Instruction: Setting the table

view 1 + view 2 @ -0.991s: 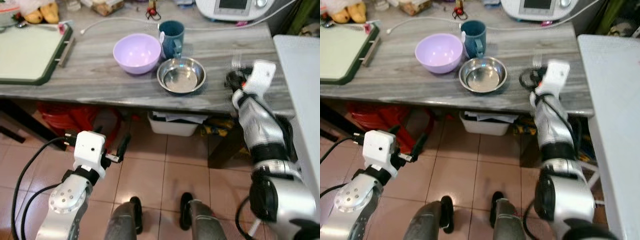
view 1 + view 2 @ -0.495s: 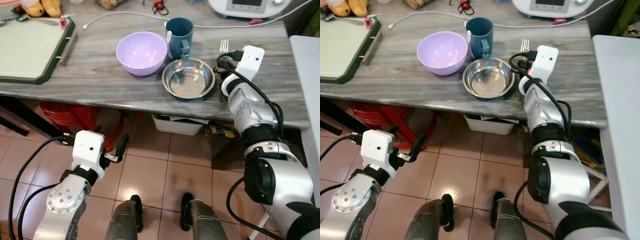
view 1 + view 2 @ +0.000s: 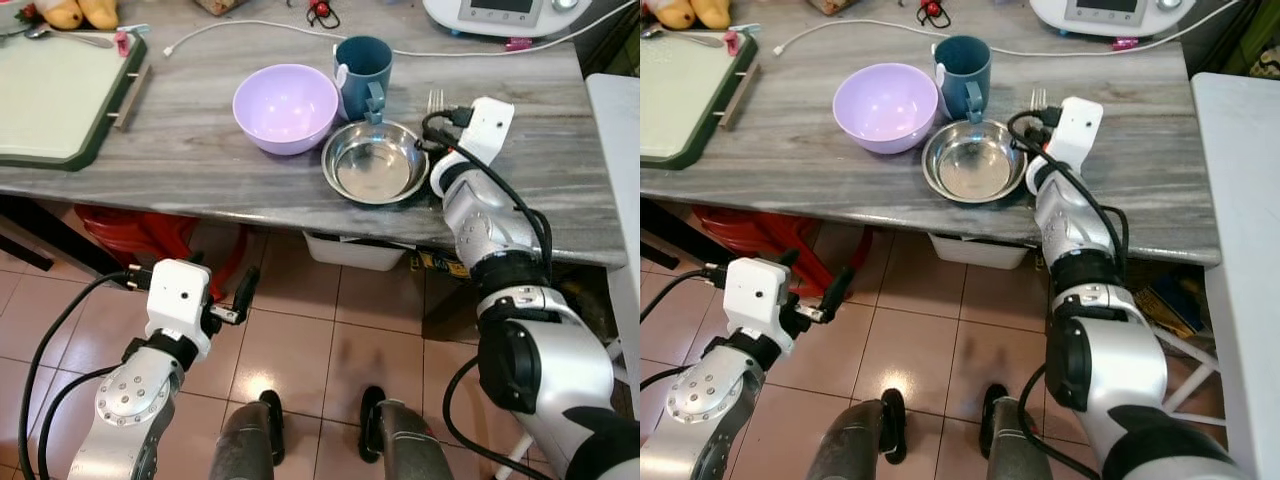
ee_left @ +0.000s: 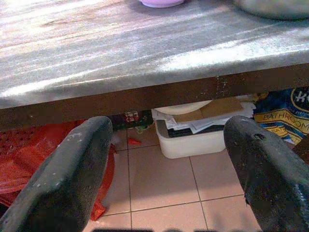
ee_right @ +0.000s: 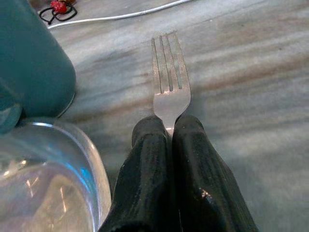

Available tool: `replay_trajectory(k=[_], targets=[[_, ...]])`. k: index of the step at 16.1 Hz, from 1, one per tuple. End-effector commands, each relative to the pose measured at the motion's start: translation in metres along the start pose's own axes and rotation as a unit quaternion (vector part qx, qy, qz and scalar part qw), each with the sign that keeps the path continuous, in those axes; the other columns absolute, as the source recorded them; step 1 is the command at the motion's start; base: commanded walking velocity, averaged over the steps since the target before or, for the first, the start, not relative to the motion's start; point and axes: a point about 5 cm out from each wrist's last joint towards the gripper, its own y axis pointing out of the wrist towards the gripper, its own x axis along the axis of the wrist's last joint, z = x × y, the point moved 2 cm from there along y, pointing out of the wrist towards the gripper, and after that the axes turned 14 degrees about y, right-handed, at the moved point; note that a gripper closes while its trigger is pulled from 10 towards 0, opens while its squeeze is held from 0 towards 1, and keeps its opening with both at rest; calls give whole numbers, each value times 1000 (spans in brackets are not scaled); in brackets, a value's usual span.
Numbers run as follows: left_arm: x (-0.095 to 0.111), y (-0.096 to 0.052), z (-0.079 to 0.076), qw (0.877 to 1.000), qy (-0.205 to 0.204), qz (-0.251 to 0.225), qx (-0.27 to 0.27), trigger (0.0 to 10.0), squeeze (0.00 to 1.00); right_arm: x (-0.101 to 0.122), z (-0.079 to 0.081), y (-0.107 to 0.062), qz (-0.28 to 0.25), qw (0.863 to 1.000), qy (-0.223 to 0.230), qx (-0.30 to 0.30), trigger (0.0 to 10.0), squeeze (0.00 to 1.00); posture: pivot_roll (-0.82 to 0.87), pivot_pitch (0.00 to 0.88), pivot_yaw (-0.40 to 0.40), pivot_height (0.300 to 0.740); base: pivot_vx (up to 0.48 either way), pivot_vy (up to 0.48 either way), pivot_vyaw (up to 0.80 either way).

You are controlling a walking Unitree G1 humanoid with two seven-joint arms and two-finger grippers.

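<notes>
Swung inward since a second ago: right pincer (image 5: 170, 145) now right of frame centre beside steel bowl (image 3: 373, 161), pinching fork (image 5: 170, 84) over surface (image 3: 180, 150). Left pincer (image 4: 169, 169) spread, idle. Placement pending.

We've got the table (image 3: 200, 150) stretched across in front of us. On it, the steel bowl (image 3: 374, 161) sits near the front edge, with the plastic bowl (image 3: 285, 105) just behind and to its left, and the mug (image 3: 362, 73) right behind it. To the steel bowl's right, our right gripper (image 5: 169, 133) is pinched on the fork (image 5: 170, 84), tines pointing away over the tabletop. Far left lies the tray (image 3: 60, 95). Our left gripper (image 4: 169, 169) hangs below the table edge, spread wide, a bin (image 3: 355, 250) under the table.
</notes>
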Motion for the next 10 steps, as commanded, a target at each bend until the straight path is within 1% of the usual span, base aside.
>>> replay_trajectory(k=[1, 3, 4, 5, 6, 7, 9, 10], targets=[[-2, -3, -2, 1000, -3, 6, -7, 10000, 0, -37, -21, -9, 68, 997, -2, -37, 627, 0, 144, 281, 46, 740, 0, 0, 0], [-2, -2, -3, 1000, -3, 5, -10, 10000, 0, -43, -25, -13, 83, 996, -13, -39, 1373, 0, 143, 278, 44, 740, 0, 0, 0], [-2, -2, -3, 1000, -3, 5, -10, 10000, 0, -44, -27, -14, 85, 995, -17, -40, 2196, 0, 142, 278, 43, 740, 0, 0, 0], [-3, -1, -4, 1000, -4, 5, -12, 10000, 0, -48, -33, -17, 93, 994, -26, -48, 10000, 0, 140, 276, 41, 740, 0, 0, 0], [-3, -1, -4, 1000, -4, 6, -12, 10000, 0, -49, -35, -18, 95, 994, -27, -49, 10000, 0, 138, 276, 40, 740, 0, 0, 0], [-3, -1, -5, 1000, -4, 6, -13, 10000, 0, -50, -38, -20, 98, 993, -31, -51, 10000, 1000, 138, 276, 39, 740, 0, 0, 0], [-3, 0, -6, 1000, -5, 5, -13, 10000, 0, -48, -42, -22, 98, 993, -36, -53, 10000, 1000, 134, 271, 36, 740, 0, 0, 0], [-3, 2, -6, 1000, -7, 5, -13, 10000, 0, -43, -44, -24, 91, 993, -45, -53, 10000, 1000, 128, 263, 33, 740, 0, 0, 0]])
